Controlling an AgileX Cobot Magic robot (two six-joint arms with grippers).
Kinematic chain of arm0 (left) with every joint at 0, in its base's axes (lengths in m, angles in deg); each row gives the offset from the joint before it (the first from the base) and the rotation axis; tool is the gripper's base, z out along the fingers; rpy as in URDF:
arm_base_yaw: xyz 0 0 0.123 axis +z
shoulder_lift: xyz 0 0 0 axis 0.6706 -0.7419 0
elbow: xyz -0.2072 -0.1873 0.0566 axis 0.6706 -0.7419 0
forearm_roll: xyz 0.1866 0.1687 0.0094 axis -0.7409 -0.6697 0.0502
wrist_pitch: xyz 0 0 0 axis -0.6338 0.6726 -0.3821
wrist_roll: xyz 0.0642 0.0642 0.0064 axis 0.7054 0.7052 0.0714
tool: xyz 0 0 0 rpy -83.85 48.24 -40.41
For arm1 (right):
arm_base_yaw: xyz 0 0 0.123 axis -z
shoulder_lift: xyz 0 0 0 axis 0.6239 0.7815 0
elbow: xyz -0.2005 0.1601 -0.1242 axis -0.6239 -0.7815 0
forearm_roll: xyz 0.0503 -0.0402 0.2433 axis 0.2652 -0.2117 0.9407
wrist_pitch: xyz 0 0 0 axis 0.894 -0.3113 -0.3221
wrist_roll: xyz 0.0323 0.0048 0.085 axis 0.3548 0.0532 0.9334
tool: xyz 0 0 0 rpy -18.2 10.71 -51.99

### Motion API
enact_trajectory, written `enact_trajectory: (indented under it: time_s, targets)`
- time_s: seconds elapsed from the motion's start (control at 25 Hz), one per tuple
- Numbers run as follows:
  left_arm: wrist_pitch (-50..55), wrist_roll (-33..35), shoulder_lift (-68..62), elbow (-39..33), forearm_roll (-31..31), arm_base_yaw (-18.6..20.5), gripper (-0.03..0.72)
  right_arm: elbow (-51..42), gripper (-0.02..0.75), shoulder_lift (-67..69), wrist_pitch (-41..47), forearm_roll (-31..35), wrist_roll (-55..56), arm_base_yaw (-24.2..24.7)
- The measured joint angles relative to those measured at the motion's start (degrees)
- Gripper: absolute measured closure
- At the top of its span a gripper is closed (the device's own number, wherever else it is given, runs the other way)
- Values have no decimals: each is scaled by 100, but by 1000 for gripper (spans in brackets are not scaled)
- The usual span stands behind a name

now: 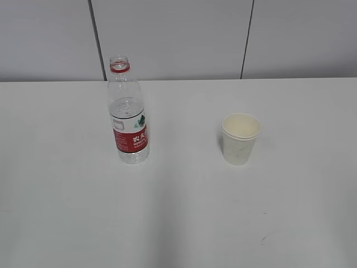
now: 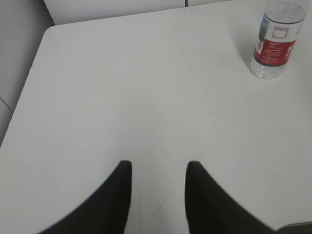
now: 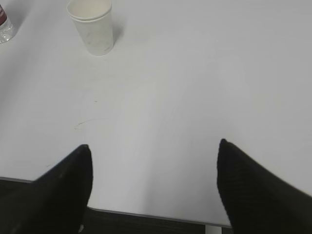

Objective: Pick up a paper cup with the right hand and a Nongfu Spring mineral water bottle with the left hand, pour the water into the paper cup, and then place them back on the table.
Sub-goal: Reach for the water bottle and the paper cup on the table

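Note:
The Nongfu Spring bottle [image 1: 128, 114] stands upright and uncapped on the white table [image 1: 178, 212], left of centre, with water inside. It also shows at the top right of the left wrist view [image 2: 274, 41]. The cream paper cup [image 1: 241, 138] stands upright to its right, and shows at the top left of the right wrist view [image 3: 92, 25]. My left gripper [image 2: 158, 168] is open and empty, high over bare table, far from the bottle. My right gripper [image 3: 153, 146] is wide open and empty above the table's near edge, well short of the cup. Neither arm shows in the exterior view.
A grey panelled wall [image 1: 178, 33] runs behind the table. The table's rounded corner and left edge [image 2: 46, 34] show in the left wrist view. A small dark scuff [image 1: 266, 237] marks the tabletop near the front right.

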Motion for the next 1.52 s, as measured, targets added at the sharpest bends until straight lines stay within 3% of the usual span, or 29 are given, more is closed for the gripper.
enact_trajectory:
  time_s: [0.8,0.92,1.08,1.16,1.52]
  targets:
    - [-16,0,0,0,-20,0,442,0,151,0,0,0,0,0]
    - [-16,0,0,0,-20,0,369,0,151,0,0,0,0,0]
    - [-16,0,0,0,-20,0,151,0,151,0,0,0,0,0]
    - [-16,0,0,0,-20,0,84,0,151,0,0,0,0,0]
    - [-34,0,0,0,22,0,101,0,151,0,0,0,0,0]
